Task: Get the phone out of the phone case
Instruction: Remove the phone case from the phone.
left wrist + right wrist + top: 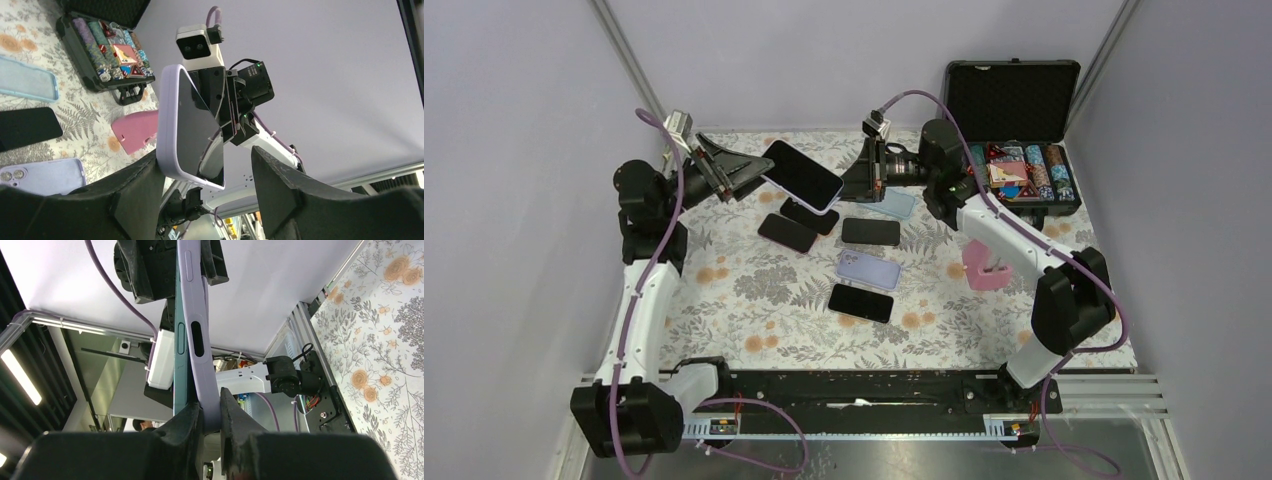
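Note:
A phone with a dark screen in a lilac case point(802, 176) hangs in the air above the back of the table, between both grippers. My right gripper point(856, 180) is shut on the case's end; in the right wrist view its fingers point(210, 407) pinch the lilac case point(197, 335), and the phone's teal edge point(180, 365) stands just beside the left finger. My left gripper point(732, 176) is open. In the left wrist view its jaws point(205, 152) stand wide around the phone's other end point(190, 125), and the case rim touches the left finger point(142, 185).
On the floral cloth below lie black phones point(787, 232) point(870, 231) point(860, 302), a lilac case point(868, 268), a light blue case point(894, 204) and a pink case point(984, 266). An open black box of poker chips point(1019, 172) stands at the back right.

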Robot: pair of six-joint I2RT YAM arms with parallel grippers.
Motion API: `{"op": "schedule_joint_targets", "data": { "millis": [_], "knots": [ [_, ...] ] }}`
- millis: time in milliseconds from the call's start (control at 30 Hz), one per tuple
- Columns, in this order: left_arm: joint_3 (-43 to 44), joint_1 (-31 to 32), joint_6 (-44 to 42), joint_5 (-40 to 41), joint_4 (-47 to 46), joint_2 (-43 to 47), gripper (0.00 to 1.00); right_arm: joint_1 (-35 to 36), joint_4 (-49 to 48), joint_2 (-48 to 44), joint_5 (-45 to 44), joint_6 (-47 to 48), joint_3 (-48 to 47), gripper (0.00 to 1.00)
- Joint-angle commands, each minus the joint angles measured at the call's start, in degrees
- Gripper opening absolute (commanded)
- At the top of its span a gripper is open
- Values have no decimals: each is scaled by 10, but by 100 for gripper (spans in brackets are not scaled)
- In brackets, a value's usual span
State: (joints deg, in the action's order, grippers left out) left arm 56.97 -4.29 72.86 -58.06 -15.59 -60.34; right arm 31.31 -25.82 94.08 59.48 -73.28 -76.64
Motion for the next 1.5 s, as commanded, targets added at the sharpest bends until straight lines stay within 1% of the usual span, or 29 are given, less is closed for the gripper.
{"op": "schedule_joint_targets", "data": {
  "millis": [0,100,267,333,400,433,467,533,567,700,800,867,933,1000,1067,1200,1267,1333,1367,1467],
  "knots": [
    [14,-1,-4,-4,10,-19,58,-3,15,-4,32,36,-32,0],
    [2,9,19,-5,-16,-25,54,-3,19,0,39,44,-33,0],
    [6,24,20,-8,-9,-40,54,-2,50,-1,47,76,-44,0],
    [3,31,21,-10,-9,-43,52,-3,54,0,45,78,-44,0],
    [-2,39,18,-15,-9,-43,43,-3,56,1,43,78,-45,0],
    [-4,39,16,-18,-7,-44,36,-3,56,3,42,76,-44,0],
    [-6,39,14,-20,-6,-44,27,-3,57,4,43,76,-45,0],
    [-8,39,12,-22,-3,-45,6,-3,56,6,43,76,-45,0],
    [-8,39,13,-21,-5,-46,0,-3,57,5,43,76,-45,0],
    [-12,38,54,5,-54,-32,0,-13,57,-10,16,72,-18,0],
    [-20,25,132,33,-135,-30,0,-36,51,-38,-37,72,29,18],
    [-31,20,210,47,-227,-37,0,-49,48,-61,-71,74,58,30],
    [-33,18,271,52,-307,-51,0,-60,48,-86,-99,77,78,36],
    [-26,16,296,52,-342,-62,0,-70,46,-110,-122,78,94,43],
    [-20,12,285,49,-340,-63,0,-82,40,-131,-142,74,109,47],
    [-10,8,234,52,-255,-51,0,-93,15,-156,-158,67,115,51],
    [-6,9,217,63,-224,-45,0,-92,-21,-162,-147,66,113,56],
    [-3,9,206,76,-194,-39,0,-84,-68,-158,-116,54,104,58],
    [-1,9,204,87,-178,-34,0,-76,-71,-158,-112,57,100,60],
    [2,9,213,115,-148,-28,0,-39,-31,-161,-148,90,92,67]
  ]
}}
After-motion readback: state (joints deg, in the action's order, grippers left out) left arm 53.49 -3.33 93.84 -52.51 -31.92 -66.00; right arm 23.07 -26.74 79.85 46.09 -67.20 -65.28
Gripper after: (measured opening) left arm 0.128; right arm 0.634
